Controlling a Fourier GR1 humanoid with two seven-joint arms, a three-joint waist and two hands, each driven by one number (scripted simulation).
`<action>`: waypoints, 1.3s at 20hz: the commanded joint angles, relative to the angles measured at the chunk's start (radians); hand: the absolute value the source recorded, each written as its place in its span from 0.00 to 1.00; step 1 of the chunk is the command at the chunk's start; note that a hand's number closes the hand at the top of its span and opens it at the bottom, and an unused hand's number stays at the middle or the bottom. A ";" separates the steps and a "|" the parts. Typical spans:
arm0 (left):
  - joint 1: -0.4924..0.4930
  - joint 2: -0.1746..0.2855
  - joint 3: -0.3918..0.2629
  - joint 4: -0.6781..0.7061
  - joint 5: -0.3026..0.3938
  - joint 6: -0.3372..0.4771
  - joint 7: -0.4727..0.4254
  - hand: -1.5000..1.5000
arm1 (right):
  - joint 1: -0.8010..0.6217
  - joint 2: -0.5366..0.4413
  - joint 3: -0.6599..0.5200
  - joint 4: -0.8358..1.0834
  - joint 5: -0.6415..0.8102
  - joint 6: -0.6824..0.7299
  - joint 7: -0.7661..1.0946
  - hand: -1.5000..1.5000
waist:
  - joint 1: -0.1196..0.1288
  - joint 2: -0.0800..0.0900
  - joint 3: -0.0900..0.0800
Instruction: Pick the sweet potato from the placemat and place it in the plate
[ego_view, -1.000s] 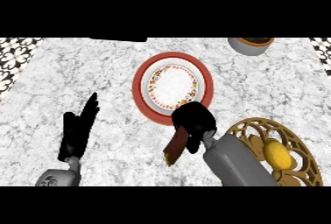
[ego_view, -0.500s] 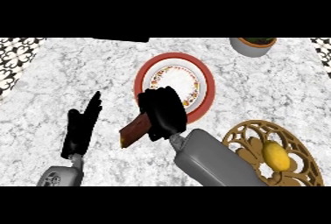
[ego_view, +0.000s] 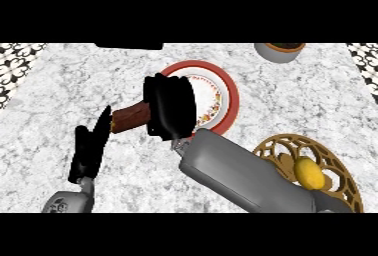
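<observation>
My right hand (ego_view: 170, 107) is shut on a reddish-brown sweet potato (ego_view: 131, 117), which sticks out to the left of the fingers, above the counter. The hand covers the left part of a red-rimmed plate (ego_view: 225, 97) with a patterned white centre. The potato's free end hangs left of the plate's rim, near the fingertips of my left hand (ego_view: 90, 150), which rests open at the lower left, fingers up. A round gold openwork placemat (ego_view: 336, 172) lies at the lower right with a yellow fruit (ego_view: 309, 172) on it, partly behind my right forearm.
A grey bowl (ego_view: 279, 51) stands at the far right edge of the marble counter (ego_view: 59, 85). A dark object (ego_view: 129, 46) shows at the far edge. Black-and-white patterned surfaces (ego_view: 15, 62) border the counter on both sides.
My right hand has carried the sweet potato up and left, from beside the placemat to over the plate's left side. The left hand has stayed in place.
</observation>
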 joint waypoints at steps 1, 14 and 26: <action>0.005 -0.010 0.009 0.033 -0.004 0.009 -0.030 0.50 | -0.127 0.001 0.023 0.105 -0.075 -0.066 0.101 1.00 | -0.012 0.001 0.000; 0.037 0.009 0.014 -0.062 -0.012 -0.001 0.029 0.50 | -0.157 0.001 -0.095 0.516 -0.266 -0.095 -0.238 1.00 | -0.021 0.003 0.001; -0.008 -0.008 0.003 -0.047 -0.011 -0.014 0.038 0.50 | -0.125 0.001 -0.162 0.731 -0.487 0.209 -0.448 0.00 | 0.007 0.011 0.001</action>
